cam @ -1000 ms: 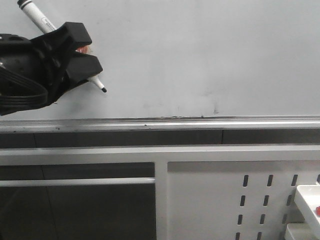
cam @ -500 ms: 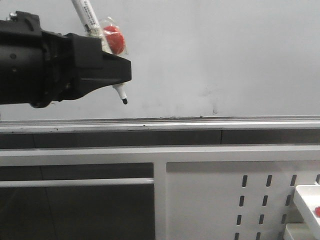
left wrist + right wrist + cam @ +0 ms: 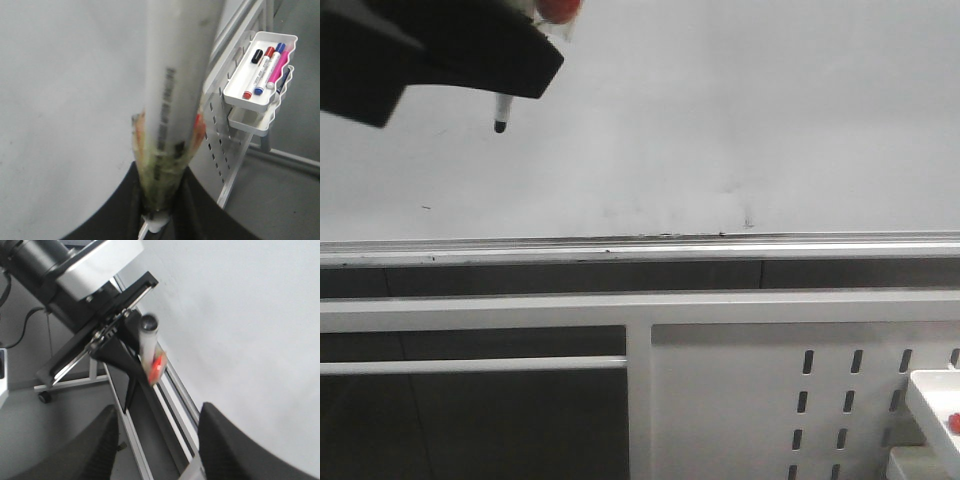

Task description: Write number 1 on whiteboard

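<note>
The whiteboard (image 3: 740, 110) fills the upper half of the front view, with its silver rail (image 3: 720, 243) along the lower edge. No number 1 stroke shows on it. My left gripper (image 3: 470, 60) is at the board's upper left, shut on a white marker with red tape; its black tip (image 3: 500, 124) points down, close to the board. In the left wrist view the marker barrel (image 3: 175, 100) stands between the fingers (image 3: 120, 210). My right gripper (image 3: 157, 412) is open and empty, facing the left arm and the marker (image 3: 149, 340) beside the board (image 3: 250, 315).
A white perforated panel (image 3: 770, 390) stands below the rail. A white tray (image 3: 260, 75) with several coloured markers hangs on it, its corner showing in the front view (image 3: 938, 400). Tiny dark smudges (image 3: 750, 220) sit low on the board.
My left gripper has carried the marker up and to the left; the tip has risen from just above the rail to the board's upper part. No mark has appeared.
</note>
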